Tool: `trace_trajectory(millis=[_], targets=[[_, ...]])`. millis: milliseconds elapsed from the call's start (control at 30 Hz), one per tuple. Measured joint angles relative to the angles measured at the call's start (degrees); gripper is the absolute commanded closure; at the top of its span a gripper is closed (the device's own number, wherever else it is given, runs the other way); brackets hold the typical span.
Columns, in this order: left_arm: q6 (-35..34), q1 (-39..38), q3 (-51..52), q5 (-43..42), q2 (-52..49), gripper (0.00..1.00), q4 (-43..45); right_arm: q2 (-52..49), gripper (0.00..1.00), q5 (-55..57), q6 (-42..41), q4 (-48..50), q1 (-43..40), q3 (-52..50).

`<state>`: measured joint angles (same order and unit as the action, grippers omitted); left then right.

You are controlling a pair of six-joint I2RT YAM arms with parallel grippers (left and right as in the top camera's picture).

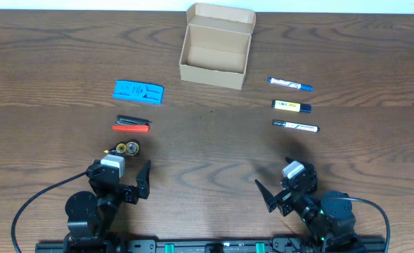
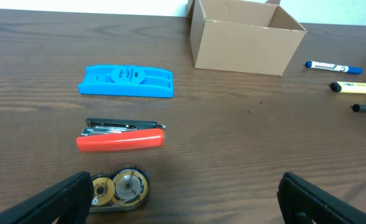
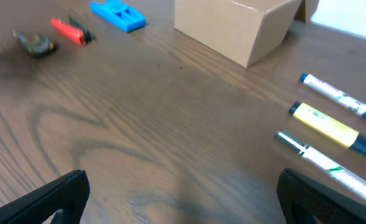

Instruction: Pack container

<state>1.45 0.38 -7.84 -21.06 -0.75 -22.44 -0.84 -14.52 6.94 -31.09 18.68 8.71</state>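
Held well above the near edge of the table (image 1: 207, 154), the left gripper (image 2: 184, 179) and the right gripper (image 3: 183, 177) both have their jaws spread wide with nothing between them. The one cardboard box (image 1: 216, 50) stands at the far middle of the table, roughly midway between the two arms. Its lid flap stands up at the back, its mouth is open and its longer side runs left to right. Nothing shows inside it yet, so packing looks to be at its very start. Ahead of the right gripper lie three markers in a column, each with its long axis across the table: a blue-capped one (image 1: 289, 84) farthest, a yellow one (image 1: 292, 106) in the middle and a black one (image 1: 295, 126) nearest. Ahead of the left gripper lie three single things: a blue plastic piece (image 1: 138, 91) farthest, a red stapler (image 1: 132, 125) next and a small round yellow-and-black thing (image 1: 128, 147) just beyond its fingertips. Each arm is therefore the nearer one for its own column. A grip on a marker would probably need the jaws turned to close across its narrow width.
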Motion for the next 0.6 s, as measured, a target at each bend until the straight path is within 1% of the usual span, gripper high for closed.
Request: trace_trajectory(millis=[33,233,367,433,600], targets=[[0.00,0.00,0.00,0.00,0.00,0.05,0.02,0.00,0.01,0.02,-1.81,0.13,0.00,0.00],[0.00,0.00,0.00,0.00,0.00,0.05,0.00,0.00,0.01,0.00,-20.65,0.11,0.00,0.00],[0.00,0.00,0.00,0.00,0.00,0.05,0.00,0.00,0.01,-0.22,-29.14,1.73,0.00,-0.04],[0.00,0.00,0.00,0.00,0.00,0.05,0.00,-0.02,0.01,-0.46,-31.69,4.83,0.00,-0.15],[0.00,0.00,0.00,0.00,0.00,0.05,0.02,-3.54,0.01,-3.41,-34.69,18.43,0.00,-0.13]])
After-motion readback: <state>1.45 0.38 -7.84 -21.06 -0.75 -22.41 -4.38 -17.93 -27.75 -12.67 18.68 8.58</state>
